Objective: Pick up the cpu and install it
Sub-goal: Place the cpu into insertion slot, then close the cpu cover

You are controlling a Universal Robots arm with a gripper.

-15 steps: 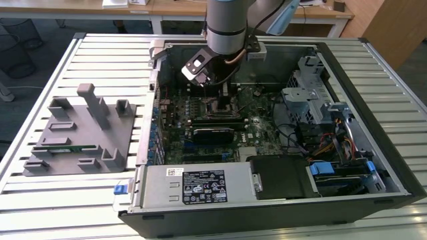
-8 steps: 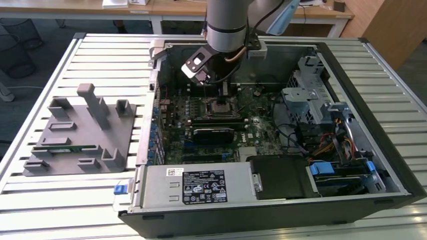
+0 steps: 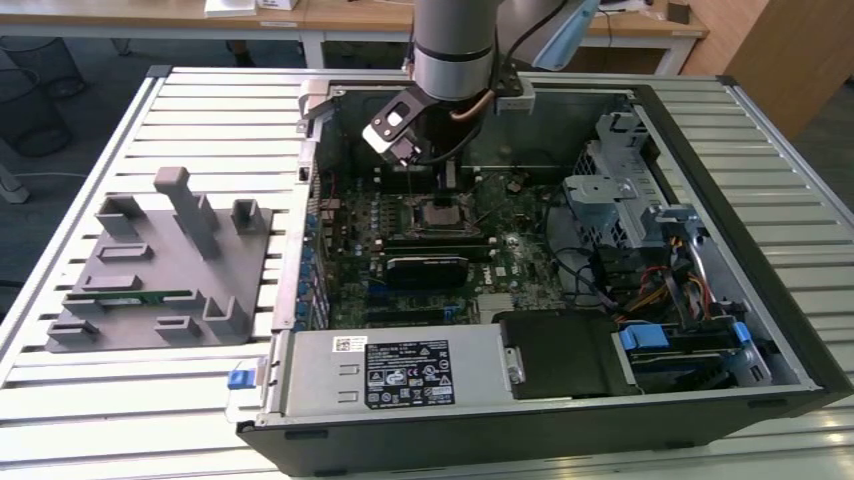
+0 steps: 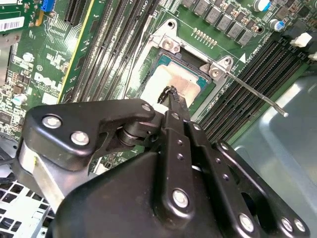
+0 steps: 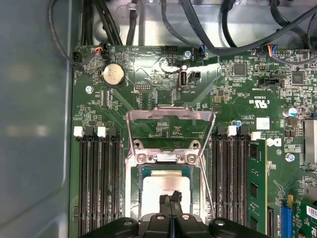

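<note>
The cpu [image 5: 164, 182] lies flat in the black-framed socket on the green motherboard, its silver top [image 4: 182, 82] showing in both wrist views. The socket's metal load plate [image 5: 171, 118] stands swung open, and its thin lever [image 4: 253, 92] sticks out to one side. My gripper [image 5: 171, 199] hangs directly over the cpu with its two black fingers pressed together, tips [image 4: 171, 93] at or just above the silver top; whether they touch it I cannot tell. In the exterior view the gripper [image 3: 449, 178] reaches down into the open computer case above the socket [image 3: 441, 215].
Memory slots [image 5: 96, 183] flank the socket on both sides. Cables [image 5: 233, 29] run along the case's drive-cage side. A drive cage [image 3: 627, 200] and power supply [image 3: 387, 372] crowd the case. A grey fixture block [image 3: 147, 260] with a green memory stick [image 3: 134, 297] sits at the exterior view's left.
</note>
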